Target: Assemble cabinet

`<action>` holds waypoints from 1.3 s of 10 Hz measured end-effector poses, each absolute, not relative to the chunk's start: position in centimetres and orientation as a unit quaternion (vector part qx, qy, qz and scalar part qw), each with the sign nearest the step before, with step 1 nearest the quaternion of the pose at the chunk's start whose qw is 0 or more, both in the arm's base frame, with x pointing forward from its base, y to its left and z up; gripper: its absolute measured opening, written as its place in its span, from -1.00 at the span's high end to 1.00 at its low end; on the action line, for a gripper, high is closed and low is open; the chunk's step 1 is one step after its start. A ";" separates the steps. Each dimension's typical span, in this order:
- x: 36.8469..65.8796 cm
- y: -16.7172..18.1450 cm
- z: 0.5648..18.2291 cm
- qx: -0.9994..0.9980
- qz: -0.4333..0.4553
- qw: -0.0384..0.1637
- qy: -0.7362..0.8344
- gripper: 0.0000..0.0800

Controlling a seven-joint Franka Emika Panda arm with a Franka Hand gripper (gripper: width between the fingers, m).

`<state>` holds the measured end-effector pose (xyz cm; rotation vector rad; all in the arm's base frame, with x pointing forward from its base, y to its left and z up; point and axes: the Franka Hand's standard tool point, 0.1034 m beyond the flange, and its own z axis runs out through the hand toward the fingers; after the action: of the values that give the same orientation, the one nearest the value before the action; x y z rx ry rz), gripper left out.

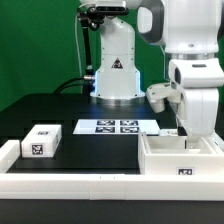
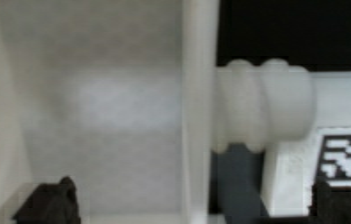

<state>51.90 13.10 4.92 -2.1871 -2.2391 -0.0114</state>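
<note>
The cabinet [image 1: 180, 158] is a white open box at the front of the exterior view's right, with a tag on its front face. My gripper [image 1: 186, 138] hangs straight down over it, fingers low at its back wall. In the wrist view the gripper [image 2: 204, 206] is open, its dark fingertips [image 2: 51, 202] far apart on either side of a white cabinet wall [image 2: 200, 90]. A ribbed white knob [image 2: 261, 100] and a tag [image 2: 346, 160] show beside that wall. A small white tagged block [image 1: 42, 140] lies on the table at the exterior view's left, far from the gripper.
The marker board [image 1: 108, 126] lies flat mid-table in front of the robot base [image 1: 117, 75]. A low white rail [image 1: 70, 186] runs along the front edge and up the left side. A green wall stands behind.
</note>
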 end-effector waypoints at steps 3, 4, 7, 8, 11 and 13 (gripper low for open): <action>48.8 14.4 7.6 -0.706 -0.005 -0.002 -0.709 -0.62; 47.5 15.4 7.7 -0.705 -0.003 0.001 -0.709 -0.62; 44.8 18.6 7.1 -0.690 -0.009 0.012 -0.724 -0.62; 44.4 19.0 6.3 -0.682 -0.012 0.017 -0.732 -0.62; 44.5 18.5 5.9 -0.687 -0.011 0.019 -0.727 -0.62; 44.4 18.4 5.6 -0.687 -0.010 0.020 -0.726 -0.62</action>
<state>44.44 18.43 5.65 -2.1313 -2.2518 -0.0318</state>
